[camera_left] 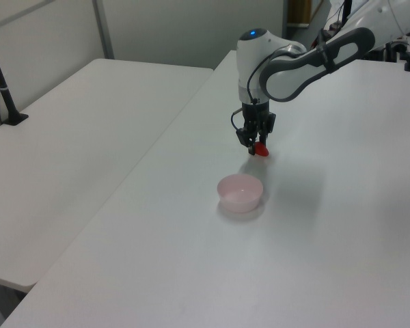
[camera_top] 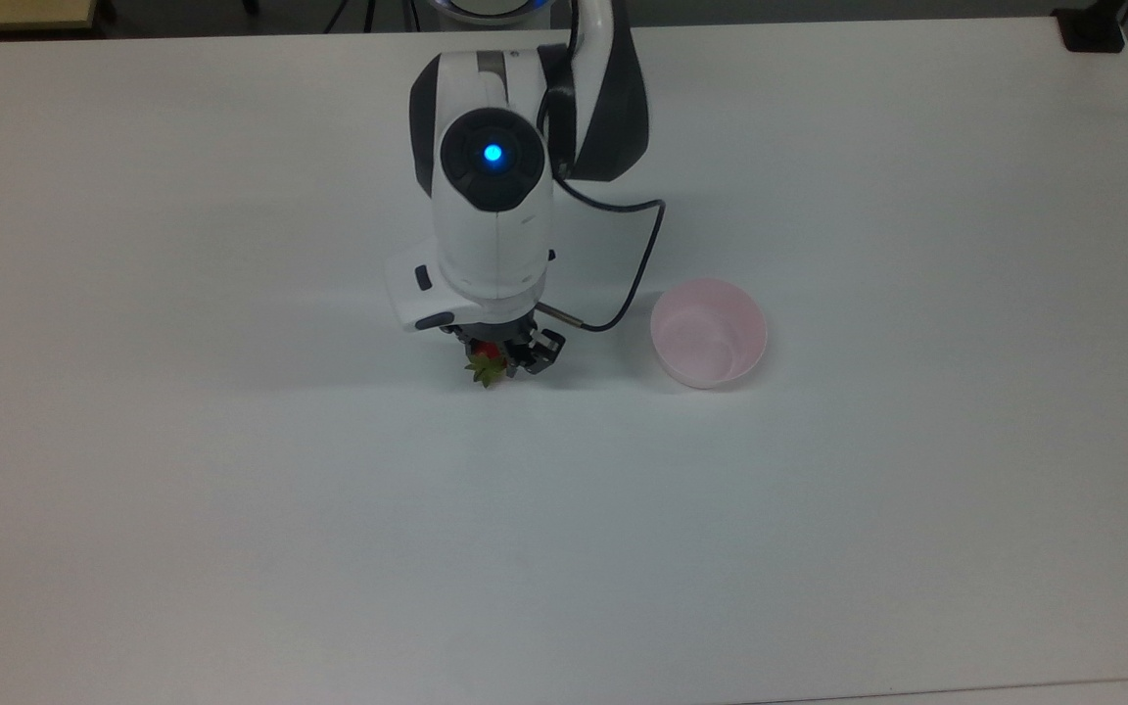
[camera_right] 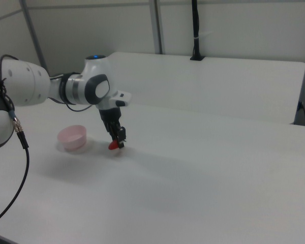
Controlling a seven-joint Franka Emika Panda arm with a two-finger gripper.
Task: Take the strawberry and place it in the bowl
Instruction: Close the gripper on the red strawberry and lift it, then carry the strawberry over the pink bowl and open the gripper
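Note:
The red strawberry [camera_top: 489, 352] sits between the fingers of my gripper [camera_top: 500, 357], its green cap [camera_top: 486, 371] poking out toward the top view's bottom. My gripper is shut on it, at or just above the table surface. In the left view the strawberry [camera_left: 261, 149] hangs tilted at the tips of the gripper [camera_left: 257, 144]; in the right view the strawberry [camera_right: 113, 146] shows below the gripper [camera_right: 118, 142]. The pale pink bowl [camera_top: 709, 285] stands empty to the top view's right of the gripper, a short gap away. The bowl [camera_left: 239, 203] is nearer the left view's camera; the bowl [camera_right: 73, 144] lies to the right view's left.
The white table [camera_top: 231, 539] spreads wide on all sides. A black cable [camera_top: 640, 264] loops from the wrist toward the bowl. A second table [camera_left: 82, 137] adjoins on the left view's left, with a black clamped post [camera_left: 3, 82].

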